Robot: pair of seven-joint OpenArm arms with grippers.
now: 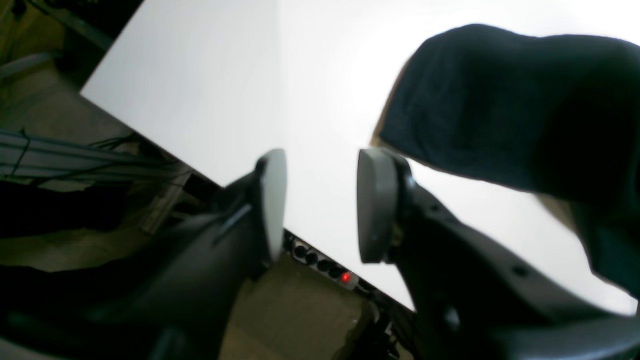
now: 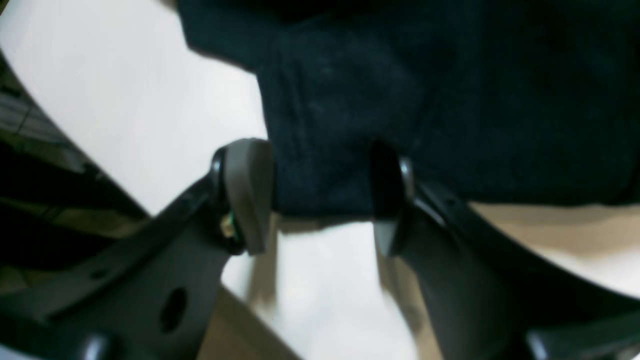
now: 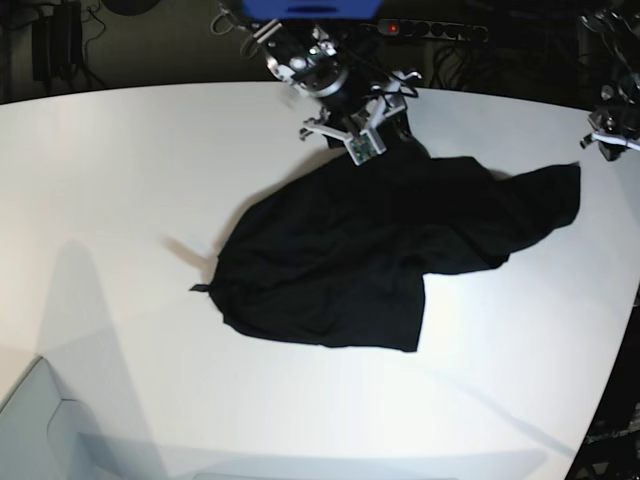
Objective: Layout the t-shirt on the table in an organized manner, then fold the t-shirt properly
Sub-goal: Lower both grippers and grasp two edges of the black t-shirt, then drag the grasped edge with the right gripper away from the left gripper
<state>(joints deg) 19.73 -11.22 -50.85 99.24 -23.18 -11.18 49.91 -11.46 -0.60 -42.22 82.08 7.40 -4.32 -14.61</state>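
Note:
The black t-shirt [image 3: 350, 260] lies crumpled in the middle of the white table [image 3: 120, 200], with one part stretching right toward the table's edge. At the shirt's far edge my right gripper [image 3: 375, 135] reaches down. In the right wrist view it [image 2: 320, 200] stands open, its fingers wide apart with the shirt's hem [image 2: 325, 190] loose between them. My left gripper [image 3: 605, 135] hovers at the right edge of the table, apart from the cloth. Seen from the left wrist, it [image 1: 320, 205] is open with nothing between the pads, and the t-shirt [image 1: 500, 105] rises just to its right.
A power strip with a red light [image 1: 345, 276] lies on the floor below the table's edge [image 1: 150, 135]. Cables and another power strip [image 3: 430, 30] sit behind the table. The curved table rim [image 3: 610, 400] runs down the right side.

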